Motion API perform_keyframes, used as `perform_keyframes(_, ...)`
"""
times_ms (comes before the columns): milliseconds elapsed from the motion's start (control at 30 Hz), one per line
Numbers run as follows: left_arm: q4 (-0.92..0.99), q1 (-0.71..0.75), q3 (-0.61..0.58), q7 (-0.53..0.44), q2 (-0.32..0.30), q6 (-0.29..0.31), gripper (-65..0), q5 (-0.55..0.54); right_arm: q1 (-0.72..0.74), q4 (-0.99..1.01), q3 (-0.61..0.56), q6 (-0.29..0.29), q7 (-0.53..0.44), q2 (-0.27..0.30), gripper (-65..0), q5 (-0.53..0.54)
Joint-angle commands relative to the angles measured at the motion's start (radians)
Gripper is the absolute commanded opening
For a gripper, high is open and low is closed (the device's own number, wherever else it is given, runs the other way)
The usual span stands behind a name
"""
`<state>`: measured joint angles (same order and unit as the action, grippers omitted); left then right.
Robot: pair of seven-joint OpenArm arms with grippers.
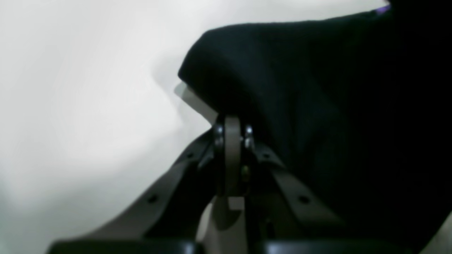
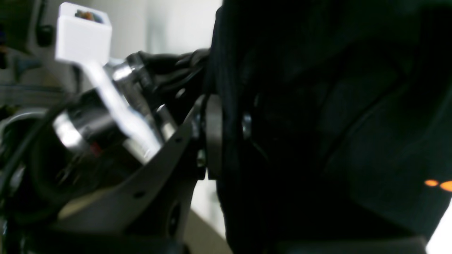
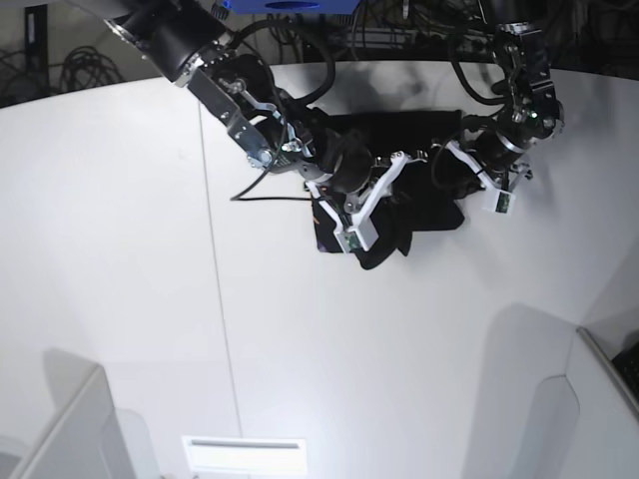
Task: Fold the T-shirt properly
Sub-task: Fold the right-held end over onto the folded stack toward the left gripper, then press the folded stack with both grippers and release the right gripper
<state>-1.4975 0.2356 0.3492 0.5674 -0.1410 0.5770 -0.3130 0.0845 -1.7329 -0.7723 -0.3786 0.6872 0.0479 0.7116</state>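
The black cloth T-shirt (image 3: 419,200) is seen bunched on the white table (image 3: 120,259), near its far edge, between the two arms. The left gripper (image 1: 233,132) is closed, jaws pinched on a fold of the T-shirt (image 1: 300,106). The right gripper (image 2: 226,127) is likewise clamped on black cloth (image 2: 317,123), where orange marks (image 2: 438,184) are visible.

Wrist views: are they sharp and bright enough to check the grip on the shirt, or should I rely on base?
Left wrist view: soft focus, washed-out table, but the left gripper visibly pinches the T-shirt. Right wrist view: blurred and underexposed, the cloth nearly featureless beside the right gripper. Base view: sharpest, though the shirt is a dark mass.
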Motion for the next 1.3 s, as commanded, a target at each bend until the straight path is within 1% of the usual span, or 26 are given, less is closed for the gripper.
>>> perform_keyframes(0, 0.001, 0.018, 0.018, 0.072, -0.006, -0.009, -65.0, 0.047, 0.004, -0.019, 0.001, 0.011, -0.014, -0.024, -65.0, -0.010)
perform_keyframes(67, 0.001, 0.018, 0.050, 0.072, -0.006, -0.009, -65.0, 0.047, -0.010, -0.020, -0.013, 0.013, -0.014, -0.033, -65.0, -0.051)
perform_keyframes(100, 0.005, 0.018, 0.060, 0.072, -0.009, -0.009, -65.0, 0.045, -0.010, -0.020, -0.020, 0.013, -0.014, -0.033, -65.0, -0.054)
perform_keyframes(267, 0.008, 0.018, 0.063, 0.072, -0.010, -0.009, -65.0, 0.047, -0.009, -0.020, -0.031, 0.013, -0.014, -0.032, -65.0, -0.054)
perform_keyframes(533, 0.007, 0.018, 0.054, 0.072, -0.004, -0.009, -65.0, 0.048, 0.039, -0.014, -0.112, 0.013, -0.013, -0.029, -65.0, -0.054)
perform_keyframes(600, 0.007, 0.018, 0.054, 0.072, -0.004, -0.009, -65.0, 0.048, 0.050, 0.018, -0.125, 0.011, -0.013, -0.032, -65.0, -0.054)
perform_keyframes(733, 0.002, 0.018, 0.057, 0.072, -0.006, -0.009, -65.0, 0.047, 0.054, 0.080, -0.125, 0.010, -0.014, -0.056, -65.0, -0.056)
perform_keyframes(1067, -0.002, 0.035, 0.063, 0.072, -0.009, -0.009, -65.0, 0.044, 0.060, 0.116, -0.125, 0.010, -0.014, -0.062, -65.0, -0.053)
perform_keyframes(1167, -0.001, 0.037, 0.064, 0.072, -0.010, -0.009, -65.0, 0.042, 0.057, 0.133, -0.125, 0.008, -0.014, -0.075, -49.2, -0.053)
perform_keyframes(1233, -0.001, 0.040, 0.064, 0.072, -0.010, -0.007, -65.0, 0.042, 0.057, 0.133, -0.125, 0.007, -0.014, -0.075, -40.1, -0.053)
perform_keyframes(1267, -0.001, 0.051, 0.064, 0.072, -0.010, -0.007, -65.0, 0.042, 0.057, 0.132, -0.125, 0.007, -0.014, -0.075, -36.6, -0.053)
